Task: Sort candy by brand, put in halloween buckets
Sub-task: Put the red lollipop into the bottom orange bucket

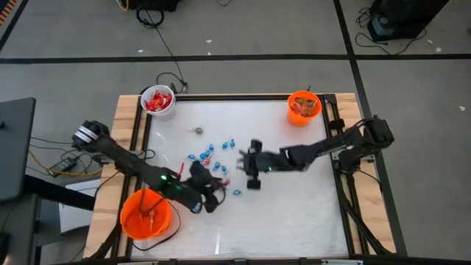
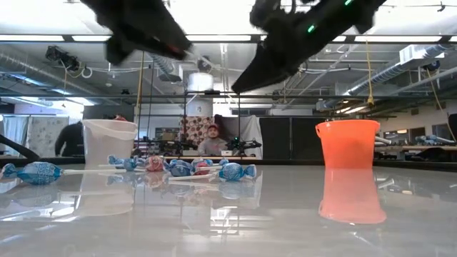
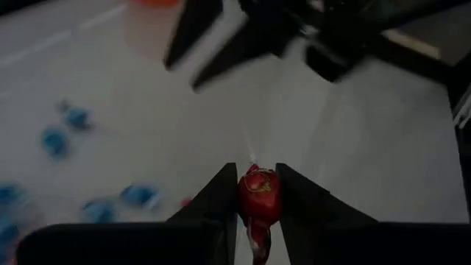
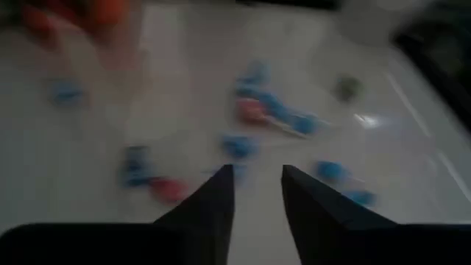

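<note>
White tabletop takes up the lower middle of my overhead view. At left, the larger orange bucket sits at the near corner and the white bucket at the far one. My left gripper has its fingers clamped on a red lollipop. Blue candy lies scattered mid-table. My right gripper hovers beside it, fingers narrowly parted, holding nothing. The small orange bucket stands far right.
</note>
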You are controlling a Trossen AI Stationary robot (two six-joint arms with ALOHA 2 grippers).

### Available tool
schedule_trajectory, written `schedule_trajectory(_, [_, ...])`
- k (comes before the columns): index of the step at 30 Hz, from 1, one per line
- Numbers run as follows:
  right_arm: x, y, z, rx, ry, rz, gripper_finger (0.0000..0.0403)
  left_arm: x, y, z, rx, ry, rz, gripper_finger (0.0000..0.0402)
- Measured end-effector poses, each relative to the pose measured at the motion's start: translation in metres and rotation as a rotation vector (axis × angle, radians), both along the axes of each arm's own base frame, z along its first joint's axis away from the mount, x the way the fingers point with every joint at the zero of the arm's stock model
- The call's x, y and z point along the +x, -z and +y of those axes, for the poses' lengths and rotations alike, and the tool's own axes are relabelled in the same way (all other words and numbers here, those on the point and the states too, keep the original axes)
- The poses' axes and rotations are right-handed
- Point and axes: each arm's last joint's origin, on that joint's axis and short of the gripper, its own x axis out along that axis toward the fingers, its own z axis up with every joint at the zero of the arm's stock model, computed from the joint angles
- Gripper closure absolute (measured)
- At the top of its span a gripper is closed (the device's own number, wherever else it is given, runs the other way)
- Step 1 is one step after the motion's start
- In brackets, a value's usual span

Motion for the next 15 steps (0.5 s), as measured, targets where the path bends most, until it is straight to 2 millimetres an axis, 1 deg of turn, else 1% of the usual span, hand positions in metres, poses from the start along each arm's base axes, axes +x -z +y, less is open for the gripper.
schedule_trajectory(3, [0.004,0.007,-0.027,0.011,0.095,0.019,0.0252,-0.019,-0.023,0.005,-0.049,-0.005,0.087,0.0322])
schedule_trajectory(6, [0.009,0.024,-0.051,0.044,0.182,0.059,0.0234,-0.037,-0.046,0.008,-0.110,0.007,0.193,0.0322])
schedule_trajectory(9, [0.013,0.047,-0.073,0.091,0.263,0.107,0.0228,-0.053,-0.067,0.006,-0.143,0.028,0.301,0.0322])
schedule_trajectory(12, [0.018,0.069,-0.088,0.157,0.318,0.145,0.0228,-0.067,-0.088,0.000,-0.192,0.064,0.396,0.0322])
schedule_trajectory(15, [0.026,0.084,-0.098,0.254,0.353,0.160,0.0229,-0.080,-0.103,-0.007,-0.261,0.101,0.470,0.0321])
